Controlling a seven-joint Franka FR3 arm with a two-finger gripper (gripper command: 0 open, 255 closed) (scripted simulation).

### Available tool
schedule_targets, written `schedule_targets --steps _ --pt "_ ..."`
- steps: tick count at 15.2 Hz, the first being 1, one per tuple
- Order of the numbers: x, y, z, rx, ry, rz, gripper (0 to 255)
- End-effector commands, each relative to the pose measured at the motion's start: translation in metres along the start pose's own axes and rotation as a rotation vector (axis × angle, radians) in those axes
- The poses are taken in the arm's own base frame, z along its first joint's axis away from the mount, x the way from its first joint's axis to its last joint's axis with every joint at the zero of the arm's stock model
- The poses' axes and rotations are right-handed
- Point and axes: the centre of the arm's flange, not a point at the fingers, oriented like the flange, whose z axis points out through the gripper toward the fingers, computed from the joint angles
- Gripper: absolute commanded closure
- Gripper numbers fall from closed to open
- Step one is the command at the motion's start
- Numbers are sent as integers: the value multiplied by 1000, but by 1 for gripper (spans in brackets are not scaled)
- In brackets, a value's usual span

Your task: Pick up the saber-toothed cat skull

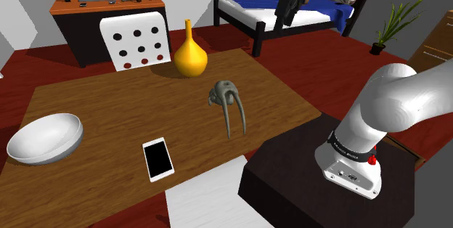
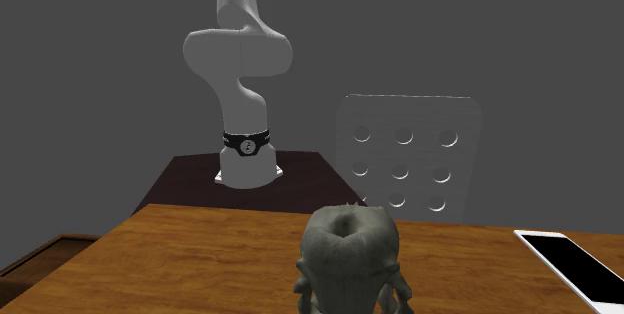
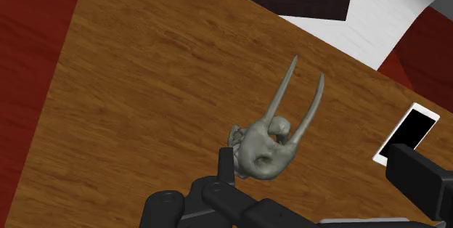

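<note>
The saber-toothed cat skull (image 1: 229,103) is grey-green with two long curved fangs and lies on the wooden table (image 1: 94,110), a little toward the stand side of its middle. In the second exterior view the skull (image 2: 350,257) is close up at the bottom edge. My gripper (image 1: 292,7) hangs high above the table, well above the skull and apart from it. In the wrist view the skull (image 3: 268,145) lies far below, between the black fingers (image 3: 226,165) and nearer the left one. The gripper (image 3: 316,165) is open and holds nothing.
A yellow vase (image 1: 190,54) stands behind the skull, a white bowl (image 1: 45,138) sits at the table's left end, and a phone (image 1: 157,159) lies near the front edge. A white chair with holes (image 1: 136,40) stands behind the table. The dark stand (image 1: 290,183) adjoins the table.
</note>
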Motion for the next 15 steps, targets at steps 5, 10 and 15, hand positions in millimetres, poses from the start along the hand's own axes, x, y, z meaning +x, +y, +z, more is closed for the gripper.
schedule_targets --steps 5,10,15 --pt "-10 -22 51 -46 67 45 0" --pt "-17 -46 117 -103 151 101 0" --pt "-16 -66 185 -160 235 158 0"
